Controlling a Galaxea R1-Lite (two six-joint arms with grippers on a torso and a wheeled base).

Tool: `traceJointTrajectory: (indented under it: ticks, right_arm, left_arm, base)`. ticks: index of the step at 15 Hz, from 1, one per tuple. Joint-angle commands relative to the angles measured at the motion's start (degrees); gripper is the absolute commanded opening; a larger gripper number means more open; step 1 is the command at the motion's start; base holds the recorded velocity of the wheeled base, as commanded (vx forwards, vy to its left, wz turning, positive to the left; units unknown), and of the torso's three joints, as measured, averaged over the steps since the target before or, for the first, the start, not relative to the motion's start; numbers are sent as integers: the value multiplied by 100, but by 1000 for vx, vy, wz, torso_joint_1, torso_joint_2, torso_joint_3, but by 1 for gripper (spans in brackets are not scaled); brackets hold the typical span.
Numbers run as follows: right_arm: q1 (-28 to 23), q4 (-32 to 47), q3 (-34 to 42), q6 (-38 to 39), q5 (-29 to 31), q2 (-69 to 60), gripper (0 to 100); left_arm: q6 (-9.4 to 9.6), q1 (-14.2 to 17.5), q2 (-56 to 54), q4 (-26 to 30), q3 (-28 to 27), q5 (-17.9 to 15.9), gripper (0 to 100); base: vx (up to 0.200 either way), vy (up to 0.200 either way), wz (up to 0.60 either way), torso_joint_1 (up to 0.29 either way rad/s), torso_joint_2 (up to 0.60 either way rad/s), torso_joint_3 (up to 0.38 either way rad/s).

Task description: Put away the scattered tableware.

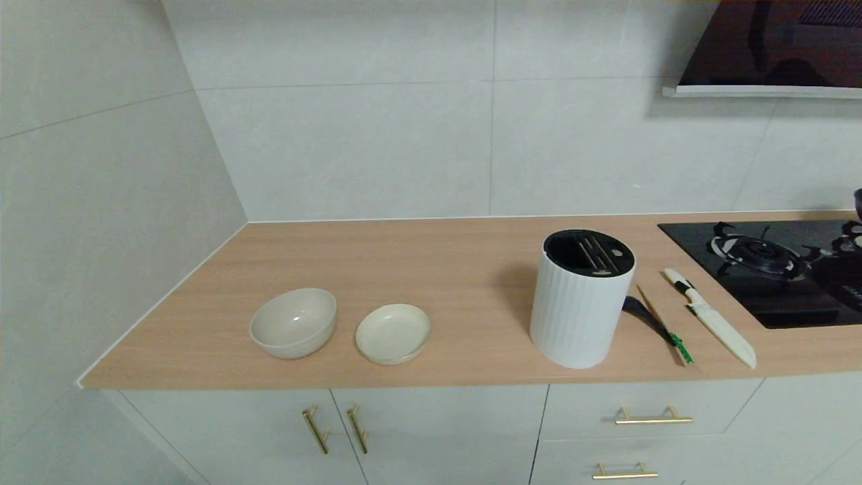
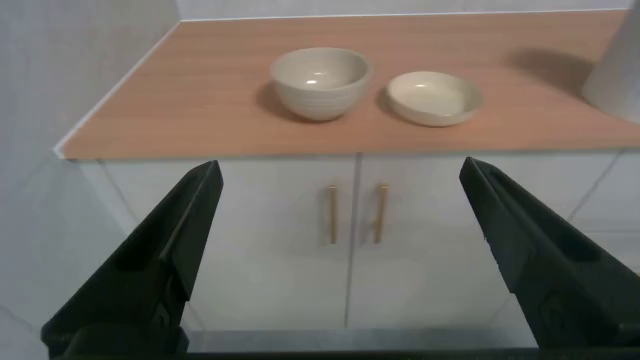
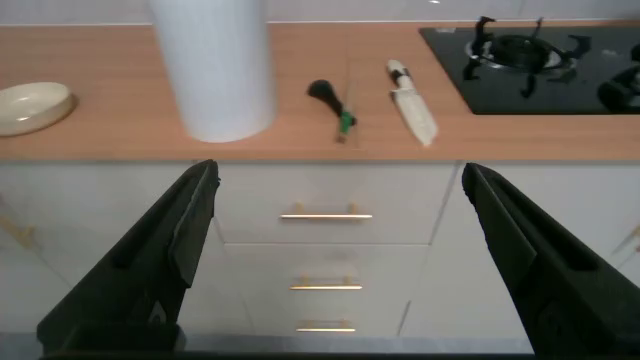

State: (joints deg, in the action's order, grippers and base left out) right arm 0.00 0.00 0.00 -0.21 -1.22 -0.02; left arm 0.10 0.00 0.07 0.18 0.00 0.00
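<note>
On the wooden counter [image 1: 417,263] sit a cream bowl [image 1: 293,322] and a shallow cream dish [image 1: 393,333], side by side at the left. A white ribbed utensil holder [image 1: 582,307] with a black slotted top stands to their right. Beyond it lie a black spoon [image 1: 648,318], a chopstick with a green end [image 1: 664,326] and a white knife [image 1: 710,316]. My left gripper [image 2: 340,260] is open, held in front of the cabinet below the bowl [image 2: 320,82] and dish [image 2: 434,97]. My right gripper [image 3: 340,265] is open, facing the drawers below the holder [image 3: 214,68], spoon [image 3: 330,100] and knife [image 3: 412,102].
A black gas hob [image 1: 774,266] lies at the counter's right end, under a range hood [image 1: 768,47]. Tiled walls close the back and left. Cabinet doors with gold handles [image 1: 337,428] and drawers [image 1: 653,417] sit below the counter edge.
</note>
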Motion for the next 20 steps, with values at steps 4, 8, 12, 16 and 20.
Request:
traceJointTrajectory:
  ticks: [4, 8, 12, 16, 20]
  right_arm:
    - [0, 0, 0, 3, -10, 2, 100]
    - [0, 0, 0, -6, -10, 2, 100]
    - [0, 0, 0, -6, -10, 2, 100]
    - [0, 0, 0, -6, -10, 2, 100]
    - [0, 0, 0, -6, -1, 2, 100]
  left_arm:
    - [-1, 0, 1, -1, 0, 0, 100]
    - [-1, 0, 1, -1, 0, 0, 100]
    - [-1, 0, 1, -1, 0, 0, 100]
    - [-1, 0, 1, -1, 0, 0, 100]
    - [8, 0, 1, -1, 0, 0, 100]
  base:
    - [0, 200, 0, 1, 1, -1]
    - [0, 200, 0, 2, 2, 5]
    - [0, 200, 0, -2, -1, 0]
    - [0, 200, 0, 1, 2, 1]
    - [0, 50, 0, 2, 1, 1]
